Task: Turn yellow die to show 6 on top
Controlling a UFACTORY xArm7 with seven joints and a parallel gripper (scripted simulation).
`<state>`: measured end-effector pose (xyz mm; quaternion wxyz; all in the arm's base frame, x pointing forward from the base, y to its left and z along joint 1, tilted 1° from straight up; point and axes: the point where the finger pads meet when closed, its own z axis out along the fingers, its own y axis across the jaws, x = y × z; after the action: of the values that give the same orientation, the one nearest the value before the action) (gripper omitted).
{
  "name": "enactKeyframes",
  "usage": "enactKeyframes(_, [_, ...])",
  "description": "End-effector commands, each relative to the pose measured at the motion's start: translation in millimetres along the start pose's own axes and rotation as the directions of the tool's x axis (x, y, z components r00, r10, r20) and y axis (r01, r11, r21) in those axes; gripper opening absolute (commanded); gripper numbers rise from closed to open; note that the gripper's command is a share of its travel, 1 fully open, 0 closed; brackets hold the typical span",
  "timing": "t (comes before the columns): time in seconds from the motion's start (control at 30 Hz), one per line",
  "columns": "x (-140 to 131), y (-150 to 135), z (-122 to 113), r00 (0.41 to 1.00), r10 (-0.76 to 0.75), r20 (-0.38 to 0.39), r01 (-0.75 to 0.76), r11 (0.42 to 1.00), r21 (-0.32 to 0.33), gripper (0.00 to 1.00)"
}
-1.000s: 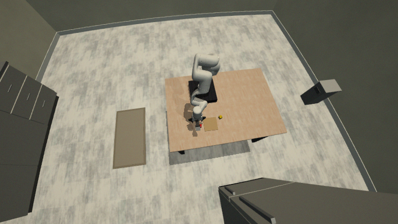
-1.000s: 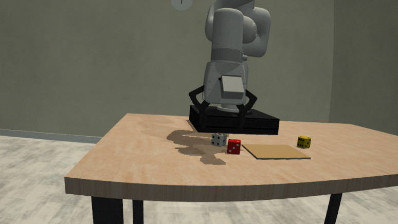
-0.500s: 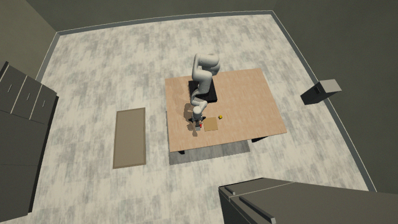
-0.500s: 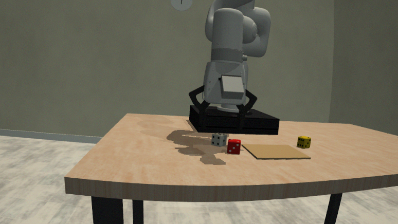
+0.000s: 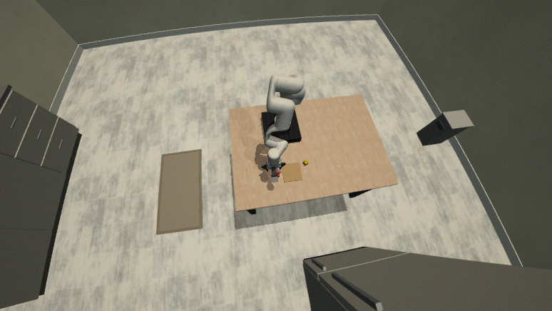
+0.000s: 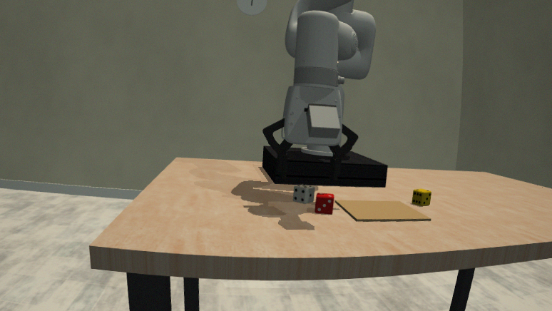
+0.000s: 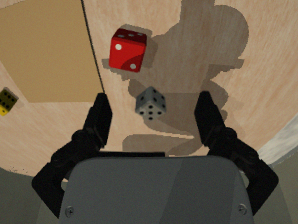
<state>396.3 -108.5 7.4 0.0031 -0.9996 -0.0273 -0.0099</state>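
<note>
The yellow die [image 6: 421,197] lies on the bare table just beyond the far right corner of the tan mat [image 6: 382,210], off the mat. It also shows in the wrist view [image 7: 7,100] and the overhead view [image 5: 305,162]. My gripper [image 6: 309,175] is open and empty, hanging low above the grey die [image 6: 303,193], well left of the yellow die. In the wrist view the grey die [image 7: 150,103] lies between my open fingers. The red die [image 6: 324,202] lies by the mat's left edge and shows in the wrist view [image 7: 128,48]. The mat [image 7: 47,46] lies flat.
The arm's black base plate [image 6: 324,168] stands just behind the dice. The table's left edge is close to the gripper in the overhead view [image 5: 232,170].
</note>
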Motion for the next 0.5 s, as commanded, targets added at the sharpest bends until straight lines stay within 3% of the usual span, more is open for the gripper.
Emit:
enactKeyframes(0.0, [18.2,-4.1,-1.2,1.000,-0.001,-0.004,0.001,1.000,-0.001,1.00])
enactKeyframes(0.27, [61.1,-15.5,-1.4,1.000,-0.001,-0.004,0.001,1.000,-0.001,1.00])
enactKeyframes(0.47, [70.9,-18.1,-1.4,1.000,-0.001,-0.004,0.001,1.000,-0.001,1.00])
